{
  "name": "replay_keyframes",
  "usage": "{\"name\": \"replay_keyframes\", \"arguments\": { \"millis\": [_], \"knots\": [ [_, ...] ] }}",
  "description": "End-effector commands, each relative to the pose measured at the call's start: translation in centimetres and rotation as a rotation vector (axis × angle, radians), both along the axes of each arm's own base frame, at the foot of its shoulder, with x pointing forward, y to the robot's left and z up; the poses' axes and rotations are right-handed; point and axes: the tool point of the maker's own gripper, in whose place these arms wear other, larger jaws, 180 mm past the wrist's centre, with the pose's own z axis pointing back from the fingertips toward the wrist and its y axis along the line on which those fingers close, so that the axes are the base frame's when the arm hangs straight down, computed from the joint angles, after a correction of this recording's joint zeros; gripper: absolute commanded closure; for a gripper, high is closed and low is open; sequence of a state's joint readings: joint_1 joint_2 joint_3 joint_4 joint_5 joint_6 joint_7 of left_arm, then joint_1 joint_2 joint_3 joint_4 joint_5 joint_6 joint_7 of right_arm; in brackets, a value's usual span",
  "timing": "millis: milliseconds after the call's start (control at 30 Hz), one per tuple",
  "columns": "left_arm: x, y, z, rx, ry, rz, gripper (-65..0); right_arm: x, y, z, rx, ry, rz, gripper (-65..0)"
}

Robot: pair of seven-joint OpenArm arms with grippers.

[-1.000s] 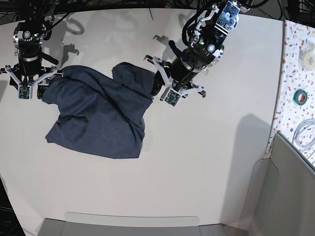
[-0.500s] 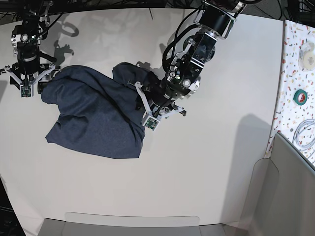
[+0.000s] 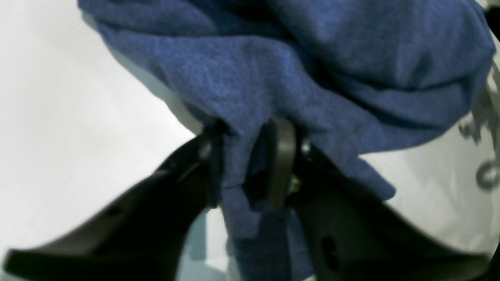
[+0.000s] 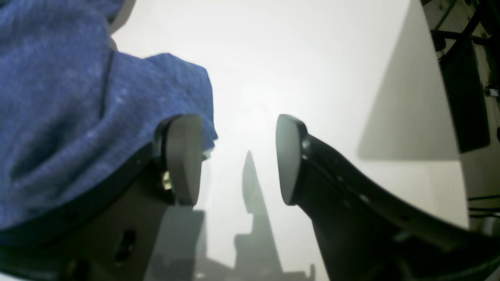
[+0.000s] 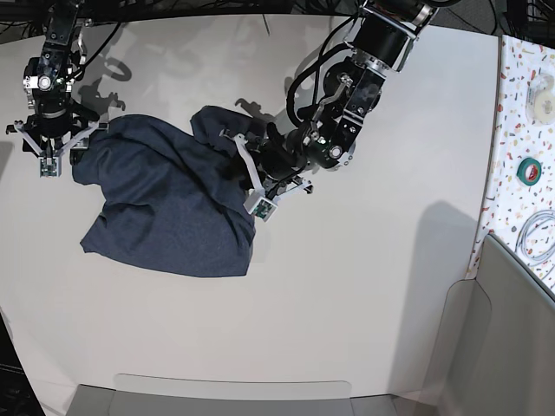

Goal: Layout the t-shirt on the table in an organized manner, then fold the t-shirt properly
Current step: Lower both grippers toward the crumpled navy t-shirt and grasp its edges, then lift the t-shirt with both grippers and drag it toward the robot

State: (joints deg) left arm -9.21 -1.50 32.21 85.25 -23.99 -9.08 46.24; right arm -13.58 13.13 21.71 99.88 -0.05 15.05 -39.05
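We start at the left gripper (image 3: 246,171), where the 2 fingers (image 3: 281,164) stand close together with a fold of the t-shirt (image 3: 312,78) between them, not yet pinched; a strip of the blue cloth hangs down through the gap and the rest bunches up above the fingertips. In the base view this same left gripper (image 5: 251,178) sits at the right edge of the t-shirt (image 5: 165,208), its arm reaching down from the top of the frame. At the right gripper (image 4: 238,156) we see the 2 fingers (image 4: 183,156) spread well apart with bare white surface showing between them; the heathered blue cloth lies beneath and behind 1 finger, but nothing sits in the gap. In the base view the right gripper (image 5: 52,143) is at the t-shirt's upper left corner. The t-shirt itself lies crumpled and partly doubled over on the upper left part of the white table (image 5: 347,303), with a raised lump near the left gripper. Along the far right edge we see a narrow speckled surface (image 5: 520,130) holding a roll of green tape (image 5: 530,170).
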Motion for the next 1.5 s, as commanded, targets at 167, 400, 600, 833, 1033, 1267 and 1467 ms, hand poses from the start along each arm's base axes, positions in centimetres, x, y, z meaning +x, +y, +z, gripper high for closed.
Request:
{"name": "replay_keyframes", "arguments": {
  "millis": [167,400,600,833,1033,1267,1467],
  "knots": [
    [1.0,-0.4,0.9,-0.023,-0.027,-0.001,0.0,2.0,1.6,-1.6,0.009,0.032,0.079,0.0],
    [1.7,0.6,-1.1,0.011,0.019,0.021,-0.1,0.4,4.9,-4.3,0.037,0.115,0.162,0.0],
    [6.0,4.4,-0.1,-0.002,0.007,0.157,-0.1,-3.1,10.7,-4.7,0.066,0.162,0.317,0.0],
    [10.5,7.5,-0.3,-0.003,0.035,0.270,-0.1,-6.7,19.7,-4.7,0.140,0.257,0.529,0.0],
    [12.2,7.1,0.1,-0.048,-0.012,0.306,-0.7,-7.0,28.5,-3.0,0.201,0.257,0.751,0.0],
    [13.3,6.7,4.4,-0.109,-0.128,0.309,-21.3,-5.8,32.2,-0.6,0.239,0.175,0.822,-0.6],
    [14.3,10.5,10.5,-0.197,-0.280,0.418,-21.9,-4.2,31.2,1.6,0.236,0.097,0.782,-16.3]
  ]
}}
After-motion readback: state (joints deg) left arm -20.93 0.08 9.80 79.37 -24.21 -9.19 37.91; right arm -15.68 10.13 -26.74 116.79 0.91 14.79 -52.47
